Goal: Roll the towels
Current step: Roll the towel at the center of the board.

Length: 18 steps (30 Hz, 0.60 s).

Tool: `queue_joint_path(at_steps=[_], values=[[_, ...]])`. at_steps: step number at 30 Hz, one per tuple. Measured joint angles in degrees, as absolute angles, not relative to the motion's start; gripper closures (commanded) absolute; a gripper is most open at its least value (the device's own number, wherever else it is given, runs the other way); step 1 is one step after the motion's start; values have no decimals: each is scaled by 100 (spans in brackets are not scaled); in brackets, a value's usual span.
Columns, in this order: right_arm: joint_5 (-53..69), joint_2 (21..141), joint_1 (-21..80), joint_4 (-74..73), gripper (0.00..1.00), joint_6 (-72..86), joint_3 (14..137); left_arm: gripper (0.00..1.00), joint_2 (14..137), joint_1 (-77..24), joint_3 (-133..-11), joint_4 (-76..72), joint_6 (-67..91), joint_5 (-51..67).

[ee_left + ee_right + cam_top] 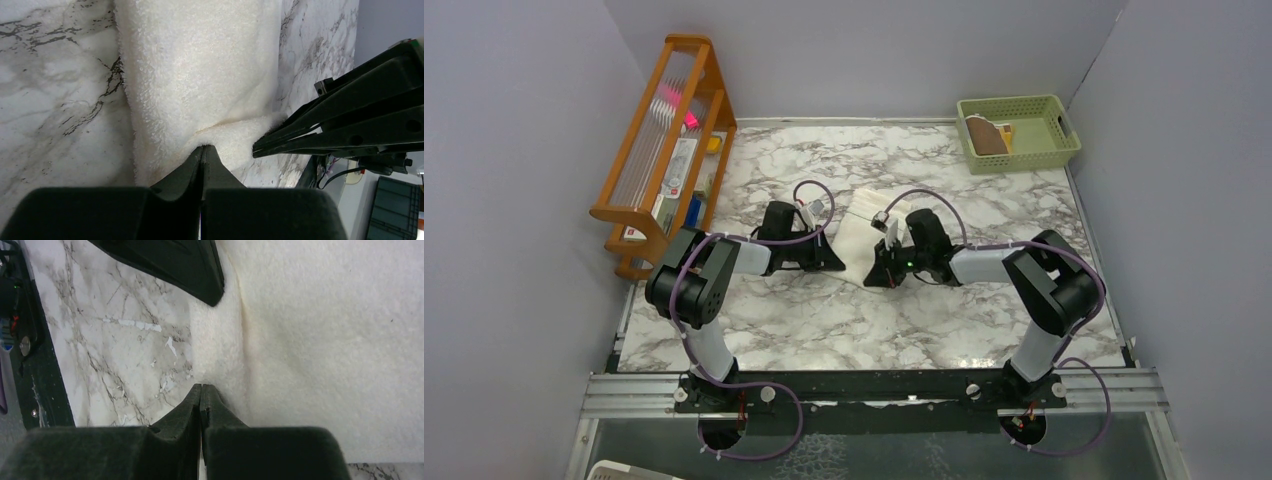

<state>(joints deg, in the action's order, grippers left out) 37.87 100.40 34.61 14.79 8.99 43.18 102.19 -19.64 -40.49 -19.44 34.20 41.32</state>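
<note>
Cream towel [200,65] is lying on the marble surface [60,100] between both arms. Left fingers [192,167] are clenching its folded edge. Right fingers [190,407] are pinching the same edge, just beside. Brown towel [987,135] is sitting in the green basket [1024,160], far right corner.

**Two arms, black and pale grey**

Left arm [696,285], right arm [1052,285]: bulky black joint housings with pale grey tube links between them. Purple cables [924,191] loop along both arms. One small green light [911,265] glows on the right wrist housing. A small white camera box [816,208] sits at each wrist. Left gripper [202,146], right gripper [201,385]: matte black fingers, broad at the root and tapering to a blunt wedge. Side plates carry round screw holes [356,140].
</note>
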Motion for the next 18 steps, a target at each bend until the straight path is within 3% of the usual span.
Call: queue_joint_path(at_steps=[11, 13, 16, 18], values=[[3743, 9918, 3162, 1636, 99, 1173, 3955, 100, 10169, -1990, -4224, -1542, 3347, 4025], [3758, 9920, 3155, 1640, 91, 1149, 3955, 100, 10158, -1990, -4254, -1470, 3321, 3992], [3774, 9876, 3179, 1640, 70, 963, 3955, 100, 10158, -1997, -4268, -1441, 3286, 3979], [3653, 9714, 3323, 1577, 61, 687, 3957, 100, 10158, -2001, -4268, -1441, 3277, 3972]])
